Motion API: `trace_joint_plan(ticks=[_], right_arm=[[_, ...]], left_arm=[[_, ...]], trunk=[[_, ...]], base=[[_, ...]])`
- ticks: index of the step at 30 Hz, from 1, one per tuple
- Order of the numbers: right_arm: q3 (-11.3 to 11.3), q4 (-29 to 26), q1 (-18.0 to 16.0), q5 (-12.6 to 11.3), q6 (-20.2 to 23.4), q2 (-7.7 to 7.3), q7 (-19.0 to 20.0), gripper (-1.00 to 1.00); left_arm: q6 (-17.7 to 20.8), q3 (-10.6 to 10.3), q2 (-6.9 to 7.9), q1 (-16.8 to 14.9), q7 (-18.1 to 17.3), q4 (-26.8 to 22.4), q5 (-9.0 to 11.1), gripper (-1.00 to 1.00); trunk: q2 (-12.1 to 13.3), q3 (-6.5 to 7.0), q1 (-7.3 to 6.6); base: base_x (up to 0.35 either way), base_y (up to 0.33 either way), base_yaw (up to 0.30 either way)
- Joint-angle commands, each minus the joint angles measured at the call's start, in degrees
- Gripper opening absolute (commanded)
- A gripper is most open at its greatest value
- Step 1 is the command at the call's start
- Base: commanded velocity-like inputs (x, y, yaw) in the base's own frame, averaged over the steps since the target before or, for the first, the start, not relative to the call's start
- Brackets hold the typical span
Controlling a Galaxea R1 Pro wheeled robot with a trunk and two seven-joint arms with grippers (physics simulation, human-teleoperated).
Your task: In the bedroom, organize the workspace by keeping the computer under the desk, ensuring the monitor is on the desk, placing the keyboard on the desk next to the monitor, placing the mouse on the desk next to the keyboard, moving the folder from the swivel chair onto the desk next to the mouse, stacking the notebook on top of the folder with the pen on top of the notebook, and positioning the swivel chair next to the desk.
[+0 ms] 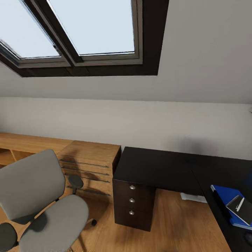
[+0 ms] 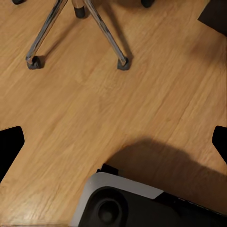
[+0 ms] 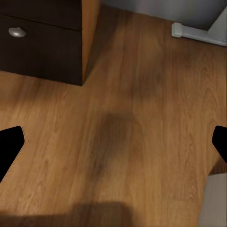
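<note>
The grey swivel chair point(image 1: 42, 206) stands at the lower left on the wooden floor, apart from the black desk point(image 1: 157, 168). Its chrome star base point(image 2: 106, 35) lies ahead of my open left gripper point(image 2: 113, 142). On the desk's right wing lies the blue folder point(image 1: 224, 194), with the dark notebook point(image 1: 245, 211) on it and the pale pen point(image 1: 239, 204) on the notebook. A dark rounded shape, perhaps the mouse point(image 1: 249, 238), sits at the frame's edge. My right gripper point(image 3: 113, 144) hangs open over the floor beside the desk's drawer unit point(image 3: 42, 42). Monitor, keyboard and computer are out of view.
A light wooden dresser point(image 1: 89, 168) stands between the chair and the desk's drawer unit point(image 1: 133, 201). A flat white thing point(image 1: 193, 197) lies on the floor under the desk. My own base point(image 2: 127, 203) is close below the left gripper. A skylight point(image 1: 80, 31) is above.
</note>
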Motion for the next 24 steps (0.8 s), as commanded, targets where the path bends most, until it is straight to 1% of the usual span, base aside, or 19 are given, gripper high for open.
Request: trace_joint_plan(ticks=[1,9,18,24], right_arm=[[0.50,0.13,-0.04,-0.22,-0.20,0.02,-0.20,1.00],[0.50,0.13,-0.04,-0.22,-0.20,-0.01,-0.19,1.00],[0.50,0.13,-0.04,-0.22,-0.14,-0.05,-0.19,1.00],[0.55,0.13,-0.04,-0.22,-0.16,-0.02,-0.19,1.00]], left_arm=[[-0.12,0.35,-0.09,-0.04,-0.20,0.08,-0.13,1.00],[-0.01,0.29,-0.53,-0.04,-0.29,0.41,-0.17,1.00],[0.15,0.28,-0.62,-0.04,-0.30,0.51,-0.15,1.00],[0.21,0.28,-0.63,-0.04,-0.30,0.70,-0.20,1.00]], trunk=[[-0.05,-0.07,0.02],[-0.05,-0.22,0.02],[-0.05,-0.43,0.02],[-0.05,-0.58,0.02]], base=[[0.000,0.000,0.269],[0.000,0.000,0.269],[-0.002,0.000,0.270],[-0.127,0.000,0.270]])
